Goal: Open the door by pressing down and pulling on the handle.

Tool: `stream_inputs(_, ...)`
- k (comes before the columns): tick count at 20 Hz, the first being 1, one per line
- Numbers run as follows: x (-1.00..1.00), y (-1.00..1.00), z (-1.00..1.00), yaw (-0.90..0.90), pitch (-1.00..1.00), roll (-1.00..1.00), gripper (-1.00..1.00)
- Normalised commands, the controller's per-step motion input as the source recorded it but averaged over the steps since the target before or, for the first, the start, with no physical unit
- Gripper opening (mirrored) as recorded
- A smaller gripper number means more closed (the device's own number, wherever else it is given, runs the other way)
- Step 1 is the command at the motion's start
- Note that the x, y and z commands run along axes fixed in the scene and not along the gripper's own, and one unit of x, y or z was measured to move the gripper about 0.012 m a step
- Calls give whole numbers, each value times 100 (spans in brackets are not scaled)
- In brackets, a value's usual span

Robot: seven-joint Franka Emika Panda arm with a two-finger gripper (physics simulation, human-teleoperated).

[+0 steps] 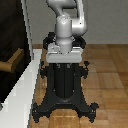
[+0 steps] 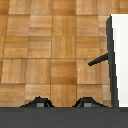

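Note:
The door (image 1: 11,30) is a dark panel on a white tabletop (image 1: 26,85) at the exterior view's left. Its tan handle (image 1: 11,63) juts from the panel as a short lever. My gripper (image 1: 64,62) hangs pointing down in front of the black pedestal, well to the right of the handle and apart from it. In the wrist view the two fingertips (image 2: 37,103) stand wide apart with nothing between them, so the gripper (image 2: 62,104) is open and empty. The white tabletop (image 2: 120,55) and a table leg, seen as a dark bar, show in the wrist view beyond the fingertips.
The black robot pedestal (image 1: 64,95) with splayed feet stands on the wooden floor (image 1: 107,75) behind and below the gripper. The floor (image 2: 50,50) fills most of the wrist view.

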Motion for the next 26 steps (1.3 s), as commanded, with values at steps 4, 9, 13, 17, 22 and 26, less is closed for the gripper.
stream_inputs(4, 0, 0, 0, 0, 0, 0, 100)
stream_inputs(9, 0, 0, 0, 0, 0, 0, 100)
stream_inputs(13, 0, 0, 75, 0, 0, 0, 100)
stream_inputs(17, 0, 0, 75, 0, 0, 0, 100)
stream_inputs(22, 0, 0, 80, 0, 0, 0, 100)
stream_inputs(26, 0, 0, 50, 0, 0, 0, 100)
